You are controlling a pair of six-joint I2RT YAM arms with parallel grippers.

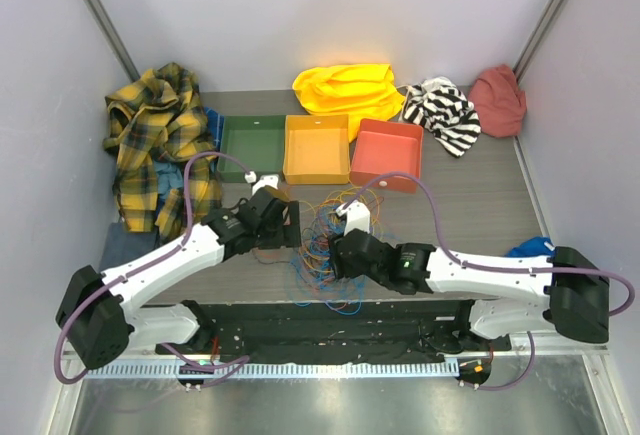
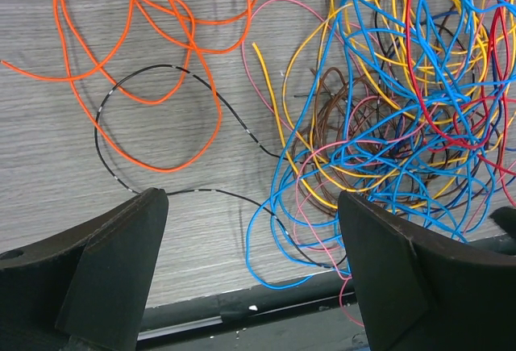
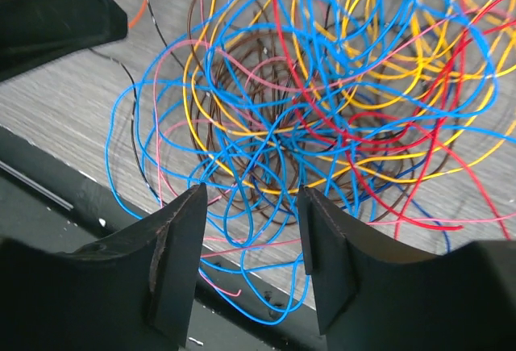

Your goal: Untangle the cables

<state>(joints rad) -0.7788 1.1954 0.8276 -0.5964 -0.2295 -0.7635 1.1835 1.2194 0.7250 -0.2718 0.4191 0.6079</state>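
Observation:
The cables [image 1: 322, 243] lie in one tangled heap of thin blue, yellow, red, brown and pink wires near the table's front edge, between my two grippers. My left gripper [image 1: 286, 225] is open and empty just left of the heap. In the left wrist view [image 2: 251, 198] its jaws stand wide apart above a blue loop [image 2: 266, 246], with orange loops [image 2: 161, 44] and a black wire [image 2: 161, 70] spread to the left. My right gripper [image 1: 340, 251] is open and empty over the heap's near side. In the right wrist view [image 3: 251, 194] its jaws straddle blue and pink strands [image 3: 322, 85] without gripping them.
A green tray [image 1: 252, 149], an orange tray [image 1: 316, 150] and a red tray [image 1: 387, 155] stand in a row behind the heap. A plaid shirt [image 1: 160, 135] lies at far left, and yellow [image 1: 345, 85], striped [image 1: 442, 110] and pink [image 1: 498, 100] cloths lie at the back. The black front rail [image 2: 242, 307] is right below the cables.

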